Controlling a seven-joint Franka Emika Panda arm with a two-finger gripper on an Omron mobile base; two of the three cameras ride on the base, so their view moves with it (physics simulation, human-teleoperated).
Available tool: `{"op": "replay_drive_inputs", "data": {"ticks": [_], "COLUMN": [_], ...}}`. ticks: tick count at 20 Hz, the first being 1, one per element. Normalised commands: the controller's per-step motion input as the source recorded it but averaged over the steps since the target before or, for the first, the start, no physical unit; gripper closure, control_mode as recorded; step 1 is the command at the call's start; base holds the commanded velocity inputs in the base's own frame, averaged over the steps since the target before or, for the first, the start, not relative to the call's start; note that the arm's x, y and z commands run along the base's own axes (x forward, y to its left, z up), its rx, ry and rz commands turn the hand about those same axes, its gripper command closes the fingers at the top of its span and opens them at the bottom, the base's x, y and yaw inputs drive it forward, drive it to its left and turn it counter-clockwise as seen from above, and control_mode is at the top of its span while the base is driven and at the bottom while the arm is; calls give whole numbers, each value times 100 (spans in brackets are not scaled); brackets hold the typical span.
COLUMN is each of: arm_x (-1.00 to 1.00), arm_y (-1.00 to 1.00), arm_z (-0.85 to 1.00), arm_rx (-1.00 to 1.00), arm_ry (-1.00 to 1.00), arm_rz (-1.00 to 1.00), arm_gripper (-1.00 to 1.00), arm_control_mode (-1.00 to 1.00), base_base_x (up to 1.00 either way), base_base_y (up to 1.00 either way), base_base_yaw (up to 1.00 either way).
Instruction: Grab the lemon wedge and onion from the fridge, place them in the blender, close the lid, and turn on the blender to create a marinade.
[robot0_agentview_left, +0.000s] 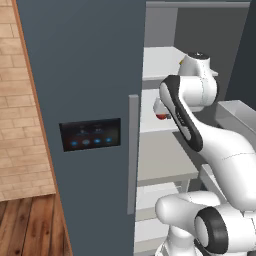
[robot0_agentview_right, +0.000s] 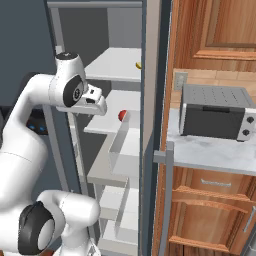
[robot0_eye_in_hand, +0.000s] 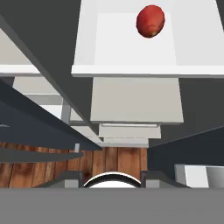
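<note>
The fridge (robot0_agentview_left: 85, 75) stands open, its pale shelves (robot0_agentview_right: 112, 122) showing. The onion (robot0_agentview_right: 122, 115), small and dark red, lies on a middle shelf; it also appears as the onion (robot0_eye_in_hand: 150, 21) at the top of the hand view and peeks out behind the hand as the onion (robot0_agentview_left: 162, 116). A small yellow lemon wedge (robot0_agentview_right: 138, 65) rests on the shelf above. My gripper (robot0_agentview_right: 100, 106) hovers in front of the onion's shelf, just short of it, pointing down. Its fingertips (robot0_eye_in_hand: 70, 177) stand apart with nothing between them, so my gripper (robot0_eye_in_hand: 112, 178) is open.
The closed fridge door carries a black panel (robot0_agentview_left: 90, 135) and a bar handle (robot0_agentview_left: 133, 155). An open door with a bin (robot0_agentview_right: 120, 147) stands to the right. Beyond it a toaster oven (robot0_agentview_right: 215, 112) sits on a counter (robot0_agentview_right: 210, 150) among wooden cabinets.
</note>
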Motion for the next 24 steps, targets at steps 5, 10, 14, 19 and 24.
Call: {"op": "replay_drive_inputs", "data": {"ticks": [5,10,14,19,24], "arm_x": [0,0,-5,7,36], "arm_y": [-5,-19,-20,-7,-24], "arm_z": [-16,-32,-2,-9,-21], "arm_rx": [0,0,2,0,-3], "arm_ry": [-12,-19,-2,-3,-1], "arm_rz": [-1,-3,0,-1,-2], "arm_gripper": [-100,-100,-100,-100,-100], "arm_control_mode": [-100,-100,-100,-100,-100], "base_base_x": [0,0,0,0,0], "base_base_y": [0,0,0,0,0], "base_base_yaw": [0,0,0,0,0]}}
